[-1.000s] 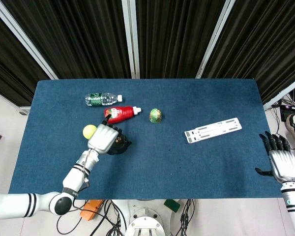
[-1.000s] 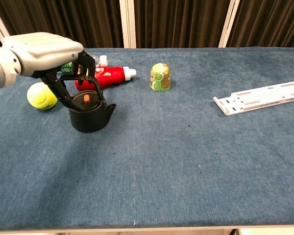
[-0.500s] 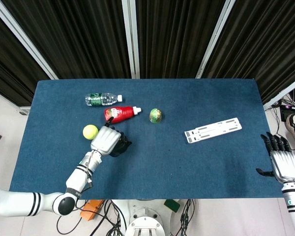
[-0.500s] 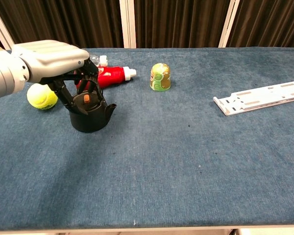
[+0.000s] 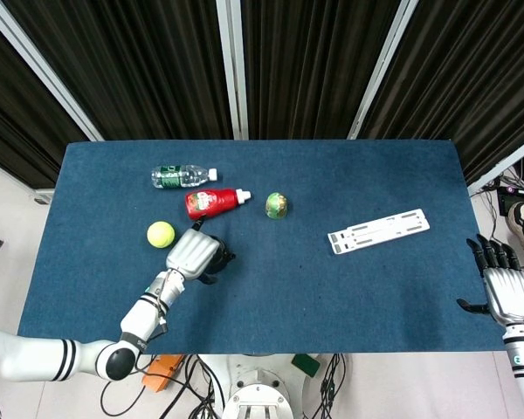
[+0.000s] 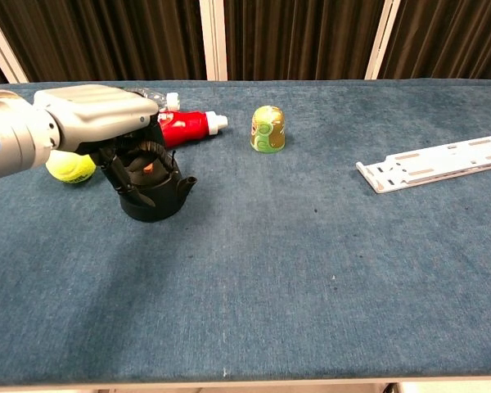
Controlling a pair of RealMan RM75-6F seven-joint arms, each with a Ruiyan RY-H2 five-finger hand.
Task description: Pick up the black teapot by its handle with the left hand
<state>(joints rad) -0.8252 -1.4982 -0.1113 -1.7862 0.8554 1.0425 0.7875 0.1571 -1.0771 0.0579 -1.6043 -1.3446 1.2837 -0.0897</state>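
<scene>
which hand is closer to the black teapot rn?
Left. The left hand is over the black teapot, fingers curled around its handle. The right hand hangs off the table's right edge, far away.

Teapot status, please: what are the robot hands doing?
Left robot hand over black teapot, fingers around its handle. Teapot on table. Right robot hand idle, open. Nothing blocking.

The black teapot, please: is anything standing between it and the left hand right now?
Nothing visible does. The left hand is already directly over the black teapot, its fingers curled down around the handle. The tennis ball and red bottle lie beside it.
</scene>
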